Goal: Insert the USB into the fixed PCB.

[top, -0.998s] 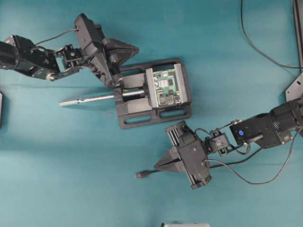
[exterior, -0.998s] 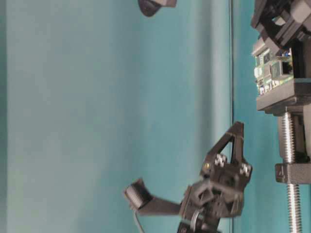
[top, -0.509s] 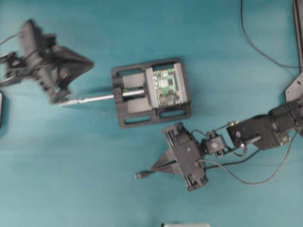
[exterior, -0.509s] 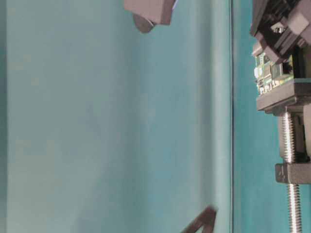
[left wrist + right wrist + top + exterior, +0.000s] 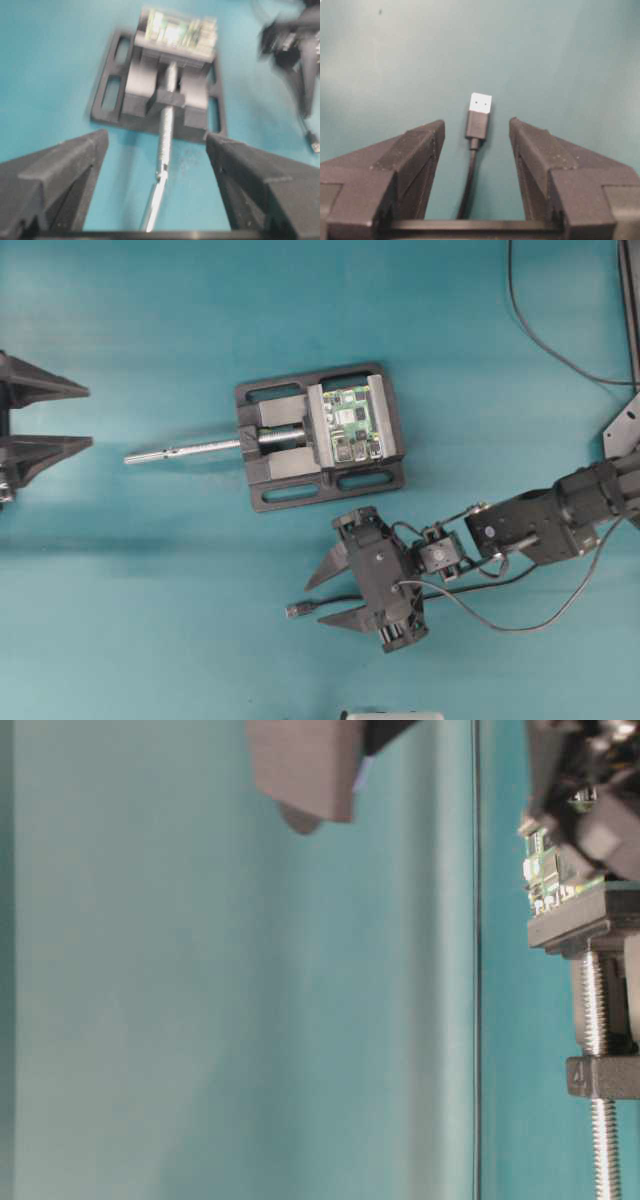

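Two open grippers: the right gripper (image 5: pixel 327 592), near, has its jaws spread to either side of the USB (image 5: pixel 479 115), which lies loose on the teal table (image 5: pixel 180 590). Farther off, the fixed PCB (image 5: pixel 353 424) sits clamped in a black vise (image 5: pixel 290 480). Left gripper (image 5: pixel 80 417) gapes empty at far left.

From overhead, the left gripper (image 5: pixel 60 417) is cut off by the picture's left edge, only two finger wedges showing, well apart from the black vise (image 5: pixel 320 436). The left wrist view is smeared with blur: the fixed PCB (image 5: pixel 176 30) atop the vise is a pale green smudge, its ports unreadable. At table level a blurred grey block (image 5: pixel 305 768) is cropped by the top edge, and dark blurred arm parts (image 5: pixel 590 780) hide most of the board
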